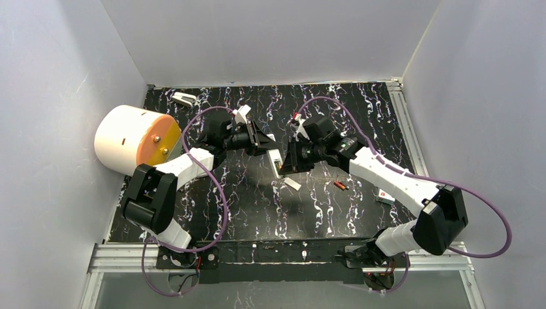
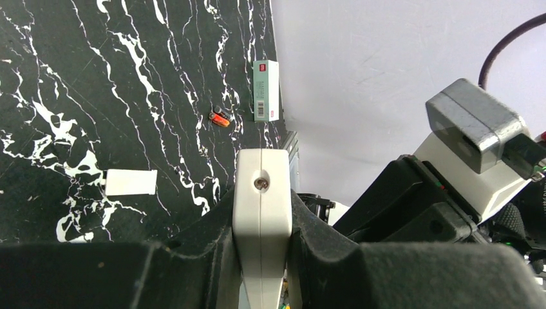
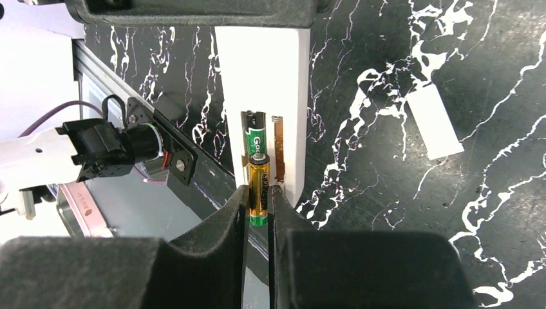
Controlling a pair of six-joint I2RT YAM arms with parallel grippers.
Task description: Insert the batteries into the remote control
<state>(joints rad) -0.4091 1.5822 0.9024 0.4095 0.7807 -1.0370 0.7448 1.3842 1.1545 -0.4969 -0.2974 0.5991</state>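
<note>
Batteries showed in three spots: the gold-and-green battery (image 3: 259, 187) was pinched between the fingers of the right end effector (image 3: 259, 201), which was closed to the cell's width, with the nubbed tip pointing into the near end of the open compartment of the remote control (image 3: 264, 71). Whether that tip touched anything inside could not be told. A green-labelled battery (image 3: 255, 136) already sat in the left slot, and the slot beside it showed a bare orange contact strip. The white remote control was clamped edge-on between the fingers of the left end effector (image 2: 262, 222), which was closed on its body and held it above the surface (image 3: 386, 225), black with white veins. An orange-red battery (image 2: 220, 118) lay loose on the surface, just beside a small pale green box (image 2: 265, 90). A flat white rectangular piece (image 3: 434, 122) lay nearer the remote. A large white cylinder (image 1: 132, 138) with an orange end face lay at the left edge.
</note>
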